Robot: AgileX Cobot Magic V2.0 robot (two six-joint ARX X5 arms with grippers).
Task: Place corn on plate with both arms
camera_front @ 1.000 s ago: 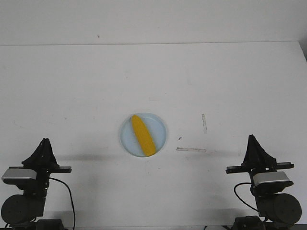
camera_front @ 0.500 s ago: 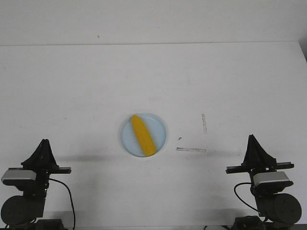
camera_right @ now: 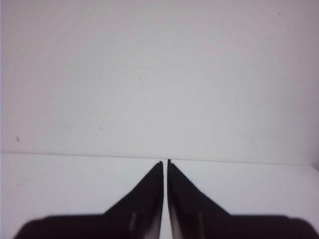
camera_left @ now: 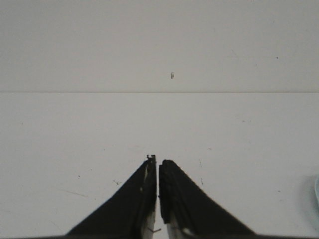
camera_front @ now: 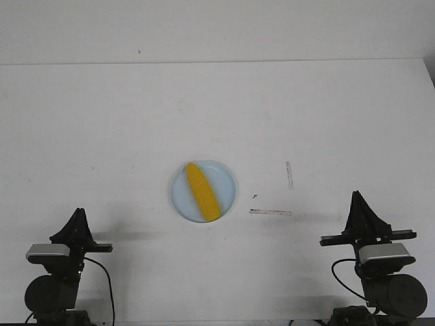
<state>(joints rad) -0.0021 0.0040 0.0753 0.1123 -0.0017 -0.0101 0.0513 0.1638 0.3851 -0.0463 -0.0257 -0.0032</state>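
Left gripper (camera_front: 77,216): fingers pressed together with only a hairline gap between the tips, nothing between them; it sits at the near left edge of the table, well apart from the plate. In the left wrist view the same gripper (camera_left: 157,160) points across bare white table.
Right gripper (camera_front: 355,198): fingers pressed together, nothing held; it sits at the near right edge of the table, well apart from the plate. In the right wrist view its tips (camera_right: 165,162) meet at a narrow slit.
Corn (camera_front: 202,190): lies flat on the plate, set on a diagonal, its narrower end toward the far left and its broader end at the near rim, just to the right.
Plate (camera_front: 228,185): pale blue, round, resting on the table about midway between the two arms. A sliver of its rim (camera_left: 316,191) shows at the edge of the left wrist view.
Table (camera_front: 122,129): white, with two thin grey marks (camera_front: 270,212) between the plate and the right arm.
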